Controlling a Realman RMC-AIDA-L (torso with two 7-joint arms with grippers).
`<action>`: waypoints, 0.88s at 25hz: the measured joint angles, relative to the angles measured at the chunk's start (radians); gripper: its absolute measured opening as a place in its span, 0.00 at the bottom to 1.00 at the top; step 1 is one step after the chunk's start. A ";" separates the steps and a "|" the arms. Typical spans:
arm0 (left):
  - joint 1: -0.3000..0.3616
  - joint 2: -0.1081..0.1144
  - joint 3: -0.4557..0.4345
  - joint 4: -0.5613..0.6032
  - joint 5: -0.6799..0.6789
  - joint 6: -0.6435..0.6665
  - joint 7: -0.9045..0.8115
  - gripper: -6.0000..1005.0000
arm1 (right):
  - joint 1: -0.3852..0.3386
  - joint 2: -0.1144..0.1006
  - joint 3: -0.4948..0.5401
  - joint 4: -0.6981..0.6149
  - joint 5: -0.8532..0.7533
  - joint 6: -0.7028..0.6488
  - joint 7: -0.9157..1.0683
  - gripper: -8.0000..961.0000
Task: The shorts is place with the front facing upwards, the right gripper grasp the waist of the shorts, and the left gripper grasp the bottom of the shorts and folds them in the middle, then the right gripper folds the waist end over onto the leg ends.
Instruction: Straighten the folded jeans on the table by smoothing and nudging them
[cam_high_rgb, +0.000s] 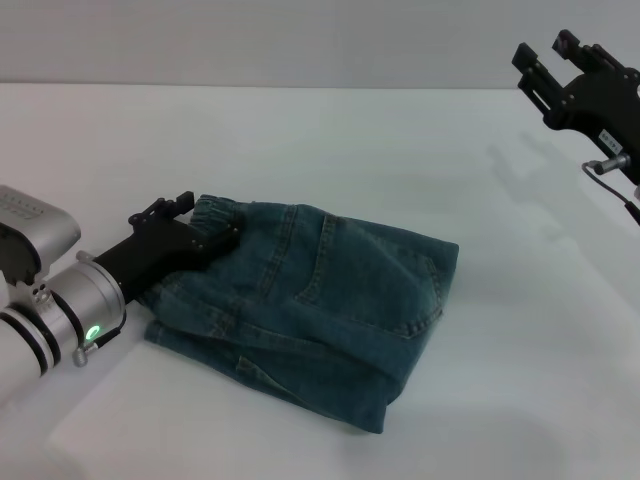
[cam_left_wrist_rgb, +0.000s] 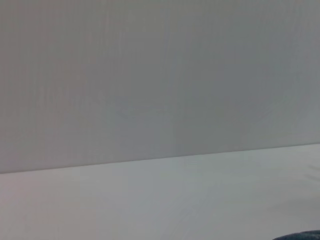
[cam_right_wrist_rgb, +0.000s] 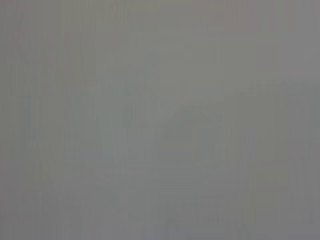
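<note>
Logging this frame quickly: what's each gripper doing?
Left gripper: at the shorts' waistband; open.
Right gripper: raised, apart from the shorts, open, empty.

Cut off by the head view's right edge: the arm behind the right gripper (cam_high_rgb: 545, 60). Hidden under the folded shorts (cam_high_rgb: 310, 300): the leg ends. Only blank grey in the right wrist view.

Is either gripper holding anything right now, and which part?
The right gripper hangs free, open. The left gripper lies at the gathered waistband of the folded blue-green denim shorts; it is open, not gripping.
</note>
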 joint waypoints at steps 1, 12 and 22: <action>0.003 0.000 -0.008 -0.003 0.000 -0.002 0.009 0.82 | -0.002 0.000 0.003 0.000 0.000 -0.004 0.000 0.55; 0.045 0.006 -0.177 0.000 0.000 0.208 0.030 0.82 | -0.005 -0.002 -0.007 0.016 -0.006 -0.074 0.012 0.55; 0.145 0.008 -0.299 -0.007 0.000 0.571 0.172 0.82 | -0.002 -0.081 -0.046 -0.297 -0.462 -0.370 0.657 0.55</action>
